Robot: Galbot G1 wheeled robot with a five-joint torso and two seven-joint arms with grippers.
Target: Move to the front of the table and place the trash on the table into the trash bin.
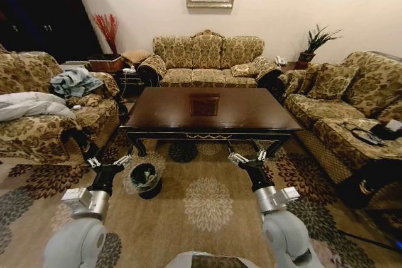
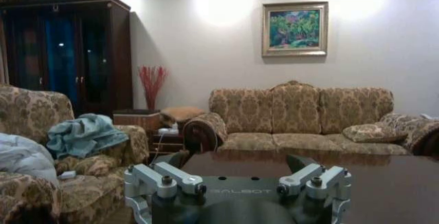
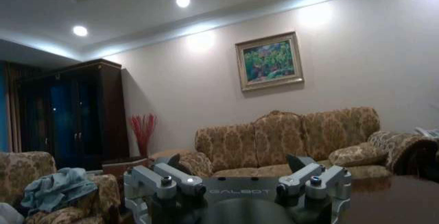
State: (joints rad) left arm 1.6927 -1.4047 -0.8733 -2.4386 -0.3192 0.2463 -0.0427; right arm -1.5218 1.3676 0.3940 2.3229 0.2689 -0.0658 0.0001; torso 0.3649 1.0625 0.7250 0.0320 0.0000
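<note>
The table point(image 1: 169, 111), dark glossy brown with a square centre inlay, stands right in front of me, and its top shows bare wood. The trash bin point(image 1: 144, 180), small, black and lined with a clear bag, sits on the carpet by the table's near left leg. A green piece of trash point(image 1: 146, 176) lies inside it. My left gripper point(image 1: 110, 161) hangs open beside the bin, low before the table's edge. My right gripper point(image 1: 247, 157) is open near the table's front right. Both wrist views look over the open left gripper point(image 2: 238, 160) and open right gripper point(image 3: 235, 161) across the tabletop point(image 2: 357, 175).
Patterned sofas ring the table: an armchair with clothes point(image 1: 38, 111) on the left, a three-seater point(image 1: 207, 61) behind, and another sofa point(image 1: 352, 111) on the right with a black object on its seat. Floral carpet point(image 1: 207, 205) lies between me and the table.
</note>
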